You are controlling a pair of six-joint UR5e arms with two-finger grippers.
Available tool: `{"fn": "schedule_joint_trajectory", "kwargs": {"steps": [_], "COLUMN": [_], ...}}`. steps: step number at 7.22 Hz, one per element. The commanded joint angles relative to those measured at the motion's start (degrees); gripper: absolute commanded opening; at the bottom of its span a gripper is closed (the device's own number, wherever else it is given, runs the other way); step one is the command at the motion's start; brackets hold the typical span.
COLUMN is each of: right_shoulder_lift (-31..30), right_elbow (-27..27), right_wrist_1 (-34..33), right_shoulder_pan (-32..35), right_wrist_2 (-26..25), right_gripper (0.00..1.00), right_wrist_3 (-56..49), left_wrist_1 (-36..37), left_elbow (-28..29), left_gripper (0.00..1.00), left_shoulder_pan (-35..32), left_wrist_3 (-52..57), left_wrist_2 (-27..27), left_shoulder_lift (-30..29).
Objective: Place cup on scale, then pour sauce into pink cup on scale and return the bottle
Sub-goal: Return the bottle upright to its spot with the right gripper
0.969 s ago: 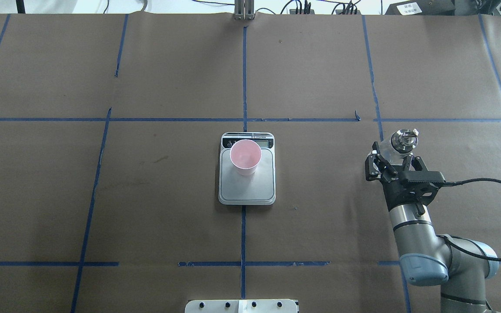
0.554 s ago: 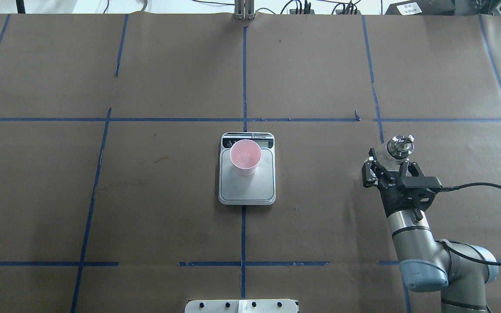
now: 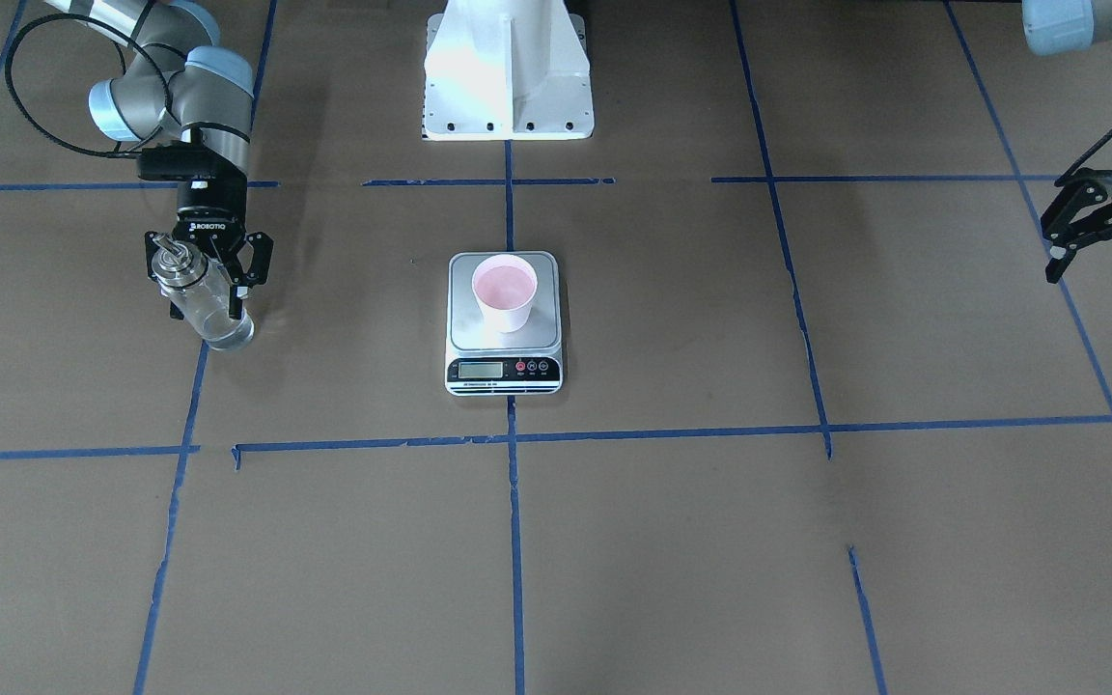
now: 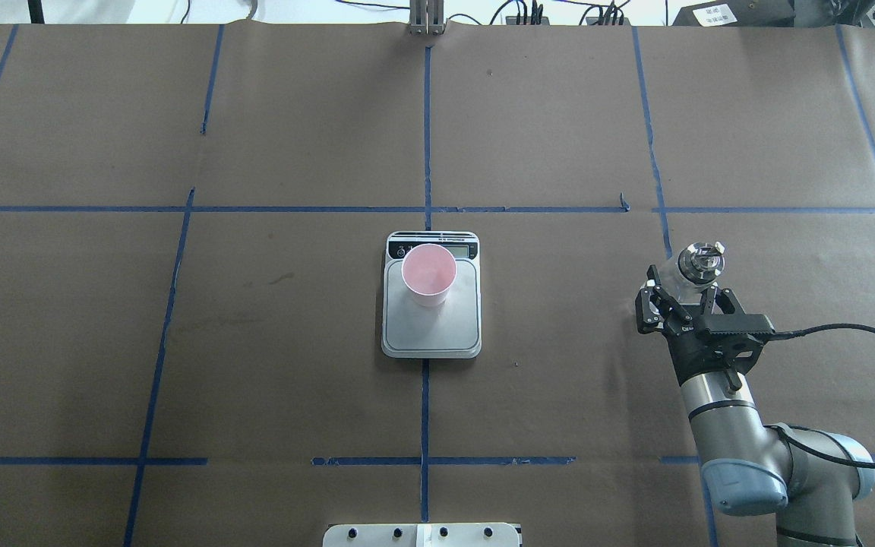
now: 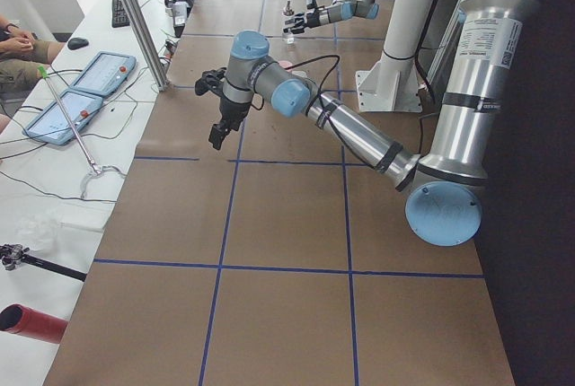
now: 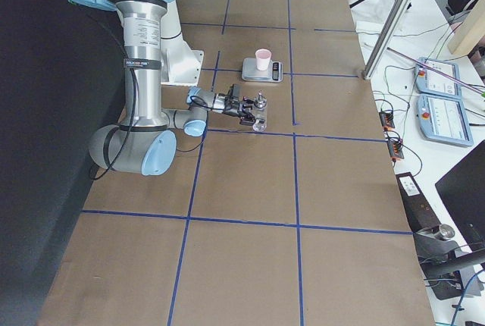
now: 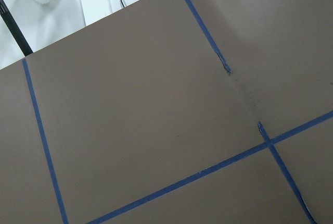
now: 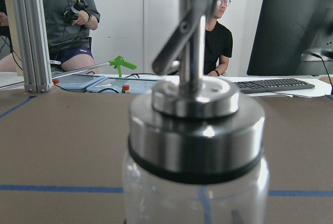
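While the cup stands upright on the scale, toward its display end, I see the right gripper well off to the scale's right-arm side, jaws clasping the clear bottle, which is upright; whether its base touches the bench I cannot tell. The left gripper hangs far off the scale's other side, jaws spread, empty

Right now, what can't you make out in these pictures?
Scale reading: digits too small in the front view; cup overlaps the display overhead.
Bottle fill level: clear glass, tiny in wide views; right wrist view blurs and crops its body.
Left gripper: partly cropped by front view's edge, only a fingertip showing overhead.
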Motion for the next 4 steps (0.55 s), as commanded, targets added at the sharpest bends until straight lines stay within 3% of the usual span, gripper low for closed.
{"fn": "schedule_joint_trajectory", "kwargs": {"steps": [1,2,4], "right_shoulder_lift": [-0.05,-0.14,-0.23], "right_elbow": [0.0,0.09,0.09], "right_wrist_1": [0.0,0.0,0.09], "right_shoulder_pan": [-0.31,-0.4,-0.84], "right_wrist_2": [0.0,-0.09,-0.17], "right_gripper": [0.0,0.99,1.0], "right_wrist_3": [0.0,0.0,0.0], "left_wrist_1": [0.0,0.0,0.0], "left_elbow": [-0.04,0.05,0.05], "left_gripper": [0.99,0.99,0.99], "left_shoulder_pan": [0.0,0.0,0.0], "left_wrist_3": [0.0,0.0,0.0], "left_wrist_2": [0.0,0.0,0.0], "left_shoulder_lift": [-0.02,-0.02,-0.1]}}
